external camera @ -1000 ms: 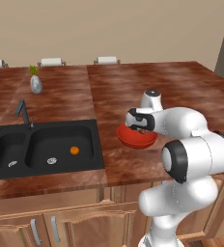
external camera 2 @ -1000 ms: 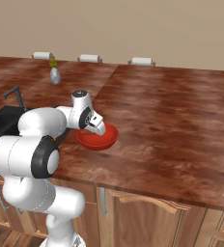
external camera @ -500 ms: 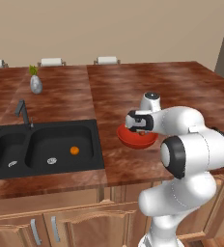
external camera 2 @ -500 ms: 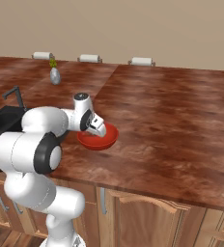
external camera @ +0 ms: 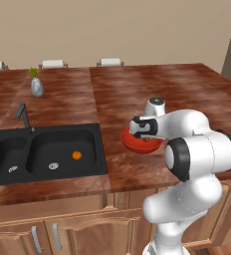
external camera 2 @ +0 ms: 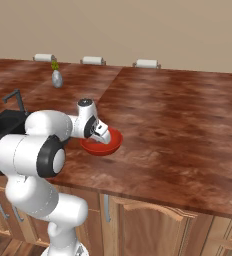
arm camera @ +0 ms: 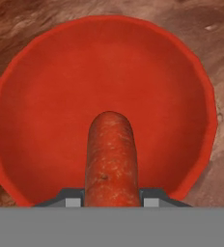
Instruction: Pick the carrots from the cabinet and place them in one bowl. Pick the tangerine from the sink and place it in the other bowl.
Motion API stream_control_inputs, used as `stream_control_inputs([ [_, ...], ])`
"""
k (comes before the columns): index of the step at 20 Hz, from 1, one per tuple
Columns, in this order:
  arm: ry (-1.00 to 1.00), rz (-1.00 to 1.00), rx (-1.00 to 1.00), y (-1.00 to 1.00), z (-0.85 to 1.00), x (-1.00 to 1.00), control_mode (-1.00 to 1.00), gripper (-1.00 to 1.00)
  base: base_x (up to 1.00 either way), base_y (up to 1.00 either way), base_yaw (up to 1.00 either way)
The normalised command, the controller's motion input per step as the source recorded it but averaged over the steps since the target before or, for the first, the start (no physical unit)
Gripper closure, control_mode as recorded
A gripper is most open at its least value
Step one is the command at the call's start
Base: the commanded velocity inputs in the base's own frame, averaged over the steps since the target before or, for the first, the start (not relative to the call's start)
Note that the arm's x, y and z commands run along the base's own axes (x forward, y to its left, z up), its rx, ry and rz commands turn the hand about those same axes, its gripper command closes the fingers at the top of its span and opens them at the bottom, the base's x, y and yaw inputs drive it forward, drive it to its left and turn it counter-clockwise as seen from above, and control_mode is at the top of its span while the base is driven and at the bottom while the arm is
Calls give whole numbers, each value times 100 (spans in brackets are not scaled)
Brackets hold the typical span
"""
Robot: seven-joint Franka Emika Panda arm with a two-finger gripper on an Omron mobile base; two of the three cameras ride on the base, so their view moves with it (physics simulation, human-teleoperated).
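Pincer (arm camera: 112, 202) w/ carrot (arm camera: 111, 164) (seemingly gripped), over red bowl (arm camera: 46, 87)

The gripper (arm camera: 112, 202) hangs just above the red bowl (arm camera: 46, 120), whose inside lies bare beneath the reddish carrot (arm camera: 111, 159) clamped between the fingers. The brown counter (external camera: 137, 94) around the bowl is open on every side. A small grey vase (external camera: 37, 87) stands well apart at the back. Left of the bowl, the black sink (external camera: 18, 149) is open from above, its thin faucet (external camera: 23, 114) rising at the rear edge, the tangerine (external camera: 76, 155) alone in the right basin.
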Motion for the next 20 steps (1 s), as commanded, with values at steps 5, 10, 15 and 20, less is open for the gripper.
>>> stream_control_inputs([
  [5, 0, 0, 0, 0, -9, 0, -100, 100, 0, 0, 0],
  [10, 0, 0, 0, 0, -10, 0, -100, 100, 0, 0, 0],
  [15, 0, 0, 0, 0, -9, 0, -100, 100, 0, 0, 0],
  [20, 0, 0, 0, 0, -9, 0, -100, 100, 0, 0, 0],
])
